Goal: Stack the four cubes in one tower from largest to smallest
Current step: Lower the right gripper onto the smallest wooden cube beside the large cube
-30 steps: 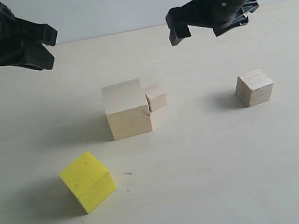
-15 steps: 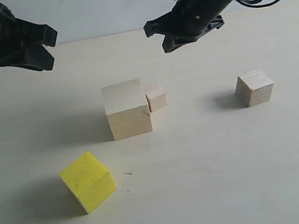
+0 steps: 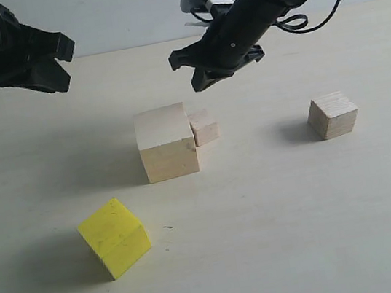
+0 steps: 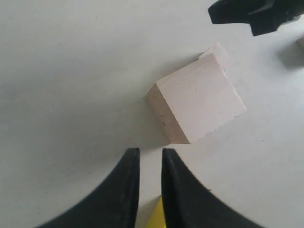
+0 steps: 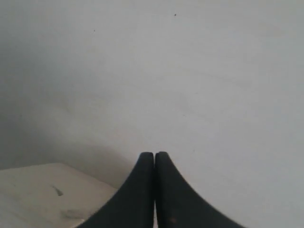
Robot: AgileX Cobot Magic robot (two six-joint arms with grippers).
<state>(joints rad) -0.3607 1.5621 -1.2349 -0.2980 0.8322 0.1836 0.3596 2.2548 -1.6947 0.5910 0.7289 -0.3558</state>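
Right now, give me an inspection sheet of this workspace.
Surface: pale tabletop, one small dark mark.
Job's things: large wood cube with small wood cube against its side; medium wood cube apart on the right; yellow cube nearest the camera; nothing stacked.
Clutter: nothing seen.
Grippers: left gripper raised, slightly open, empty; right gripper shut, empty, raised behind the large cube.
Cables: black cable looped off the right arm.
Surroundings: plain pale wall.

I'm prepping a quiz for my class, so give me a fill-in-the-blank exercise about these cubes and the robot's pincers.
1. The small cube touches the ___ cube's side.
2. The only painted cube is ___.
3. The right pincer is ___, holding nothing.
Missing words: large; yellow; shut.
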